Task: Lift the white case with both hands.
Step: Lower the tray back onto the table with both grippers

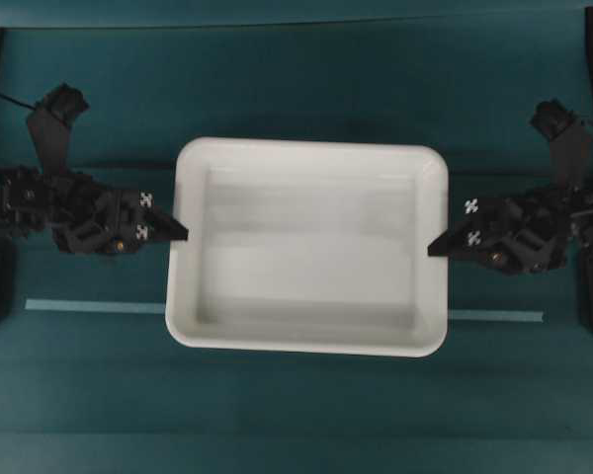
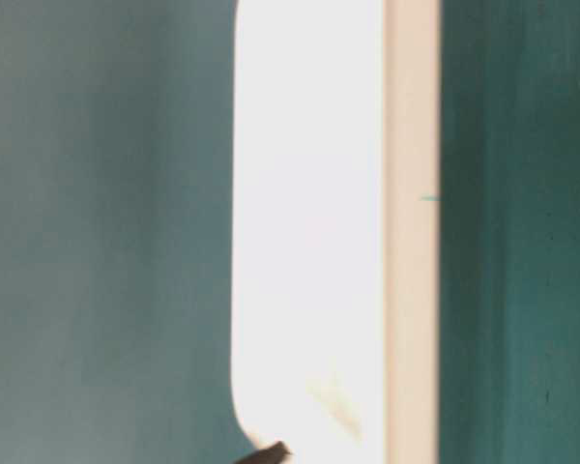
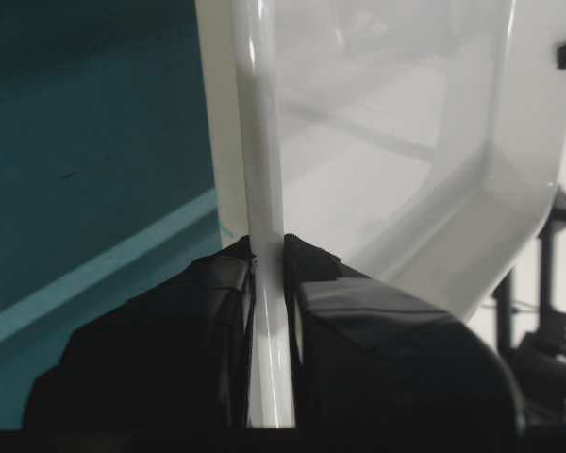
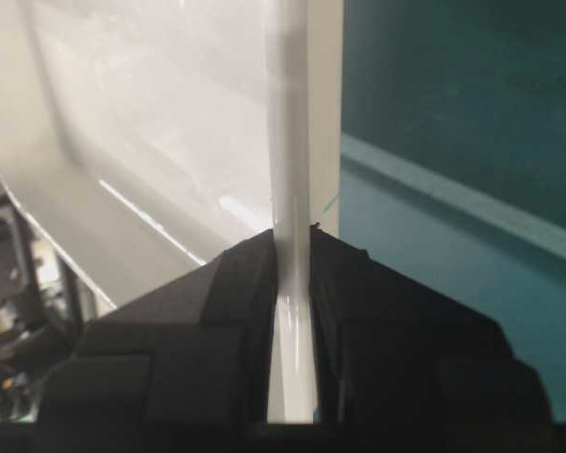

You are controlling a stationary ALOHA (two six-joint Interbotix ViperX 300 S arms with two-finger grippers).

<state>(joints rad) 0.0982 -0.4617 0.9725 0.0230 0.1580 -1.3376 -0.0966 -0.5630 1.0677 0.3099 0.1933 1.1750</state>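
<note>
Left gripper: the black wedge-fingered left gripper (image 1: 175,232) is pinching the rolled rim of the tray's left short side; in the left wrist view its two fingers (image 3: 217,311) are sitting one on each side of the rim, one inside the tray and one outside.

Right gripper: the matching black right gripper (image 1: 440,244) is pinching the right short side in the same way, its fingers (image 4: 245,283) pressing on either side of the thin white rim.

Task's thing: the large shallow white rectangular plastic case (image 1: 306,247), with rounded corners and a plain flat inside, is lying between the two grippers in the middle of the overhead view, over the teal table (image 1: 296,425).

Long axis: the case's long axis is running left to right in the overhead view, straight from one gripper to the other, so each gripper is holding one short end at about mid-length of that end.

Key relation: the two holds are sitting opposite each other and nearly level across the case; neither arm is nearer its middle than the other.

Height: the wrist views are showing table below the rim, suggesting the case is already off the surface, though I cannot tell for certain.

Judgement: raising it evenly is likely calling for both arms to be rising together, or the case may tilt or slip from a pinch.
</note>
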